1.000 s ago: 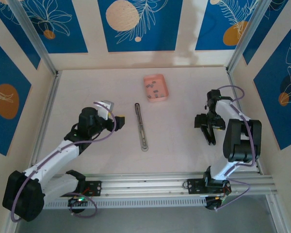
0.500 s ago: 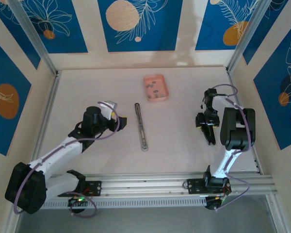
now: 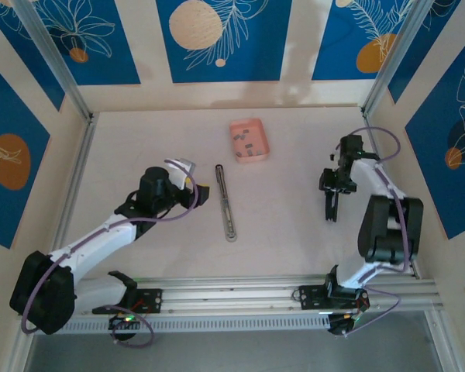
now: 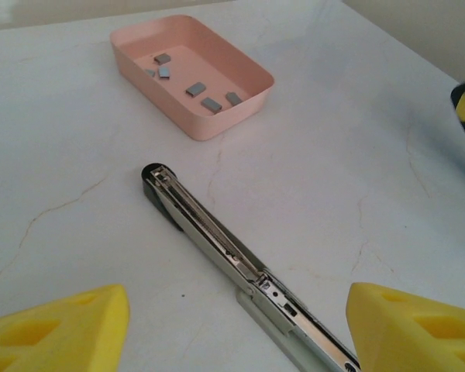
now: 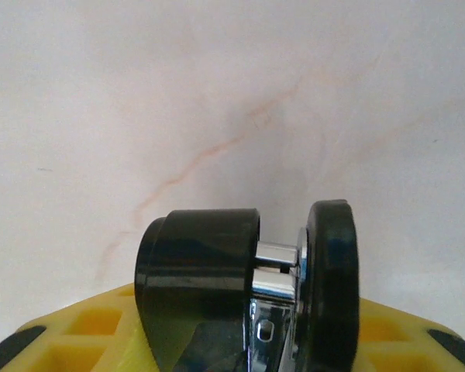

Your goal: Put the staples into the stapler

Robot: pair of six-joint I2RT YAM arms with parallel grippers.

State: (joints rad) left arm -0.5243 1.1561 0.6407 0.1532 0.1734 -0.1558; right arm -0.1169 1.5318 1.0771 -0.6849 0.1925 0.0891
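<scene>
**Closed in on the stapler (image 3: 226, 203), loaded nothing**

Since 1 second earlier, brought the left gripper (image 3: 200, 191) nearer the stapler's left side and drew the right gripper (image 3: 330, 209) narrower, well apart on the right. Left stapler and pink tray (image 4: 232, 112) unmoved.

Held the left fingers (image 4: 58, 333) spread wide and empty, with the stapler's near end seen between them. Could not tell from the right wrist view: right jaws perhaps clamped on a black-and-chrome piece (image 5: 198, 271), perhaps merely beside it.

Judged the task barely begun: found the staples (image 4: 211, 104), at least 5, loose on the tray floor and the silver rail (image 4: 217, 236) bare. Still owed: 1 strip pinched, carried, seated in the rail, stapler shut.

Saw bare table (image 3: 139, 139) on both sides of the stapler, tray just beyond its far end without touching, walls (image 3: 217, 85) well away; rated only the tray's raised rim a hindrance.
</scene>
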